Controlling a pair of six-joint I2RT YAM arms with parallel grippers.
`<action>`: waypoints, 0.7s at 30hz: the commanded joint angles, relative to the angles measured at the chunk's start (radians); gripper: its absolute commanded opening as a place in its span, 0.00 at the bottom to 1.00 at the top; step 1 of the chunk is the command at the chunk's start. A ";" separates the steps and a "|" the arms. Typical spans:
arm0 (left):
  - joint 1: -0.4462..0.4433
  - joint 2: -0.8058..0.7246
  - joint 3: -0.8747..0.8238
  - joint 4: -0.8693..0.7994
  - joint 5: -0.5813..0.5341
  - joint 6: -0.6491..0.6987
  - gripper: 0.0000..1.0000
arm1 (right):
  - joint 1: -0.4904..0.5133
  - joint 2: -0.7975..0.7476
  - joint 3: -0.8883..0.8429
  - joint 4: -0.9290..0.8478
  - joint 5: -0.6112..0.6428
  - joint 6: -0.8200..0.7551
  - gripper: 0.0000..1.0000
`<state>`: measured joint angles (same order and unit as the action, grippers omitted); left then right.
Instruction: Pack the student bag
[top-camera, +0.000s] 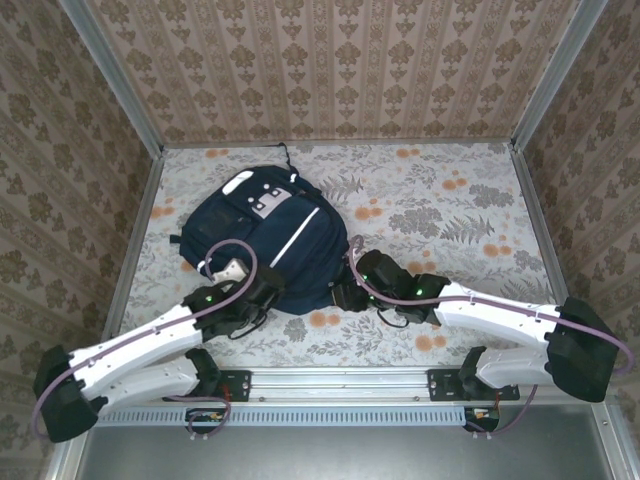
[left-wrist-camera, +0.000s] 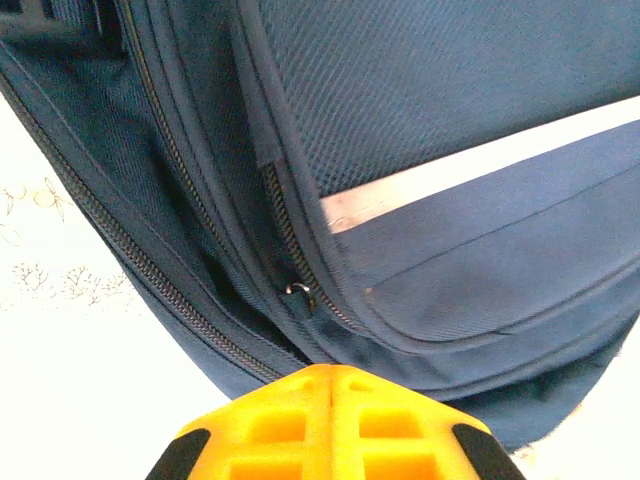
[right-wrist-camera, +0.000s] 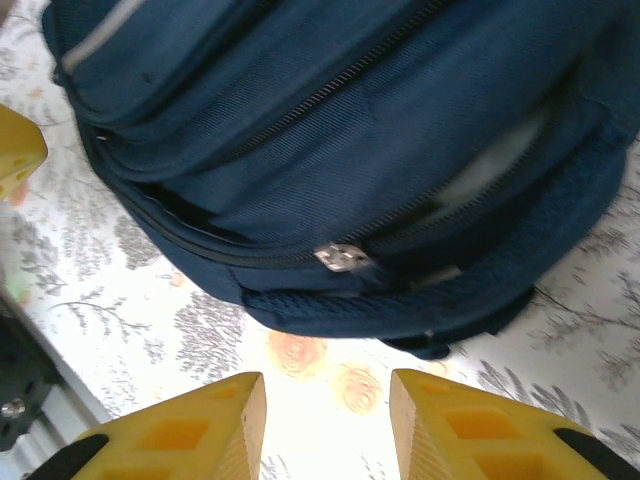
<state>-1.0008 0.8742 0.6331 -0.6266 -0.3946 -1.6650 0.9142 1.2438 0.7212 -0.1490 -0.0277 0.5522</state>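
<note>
The student bag (top-camera: 262, 235) is a big navy backpack with white stripes, lying flat on the flowered table left of centre. My left gripper (top-camera: 268, 292) is at the bag's near left edge. In the left wrist view its yellow fingers (left-wrist-camera: 330, 372) are shut tip to tip, held in the air clear of the bag's (left-wrist-camera: 450, 120) fabric below a small zip slider (left-wrist-camera: 297, 290), and nothing shows between them. My right gripper (top-camera: 342, 295) is at the bag's near right edge. Seen from the right wrist, it (right-wrist-camera: 327, 400) stands open over bare table, a short way from the bag's (right-wrist-camera: 330, 120) metal zip pull (right-wrist-camera: 343, 258).
The table (top-camera: 450, 210) is covered by a flowered cloth and walled by patterned panels on three sides. Open cloth lies to the right of the bag. A metal rail (top-camera: 340, 385) with both arm bases runs along the near edge.
</note>
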 joint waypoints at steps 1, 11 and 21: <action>0.006 -0.040 -0.029 -0.042 -0.040 -0.022 0.00 | -0.015 0.038 0.031 0.080 -0.066 -0.015 0.42; -0.015 0.118 -0.025 0.222 0.118 -0.070 0.52 | -0.089 0.000 0.006 0.056 -0.013 -0.007 0.44; -0.038 0.305 0.016 0.249 0.163 -0.178 0.54 | -0.096 -0.033 -0.017 0.048 -0.005 0.000 0.45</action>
<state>-1.0290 1.1461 0.6319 -0.3985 -0.2653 -1.7775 0.8223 1.2400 0.7227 -0.1009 -0.0566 0.5491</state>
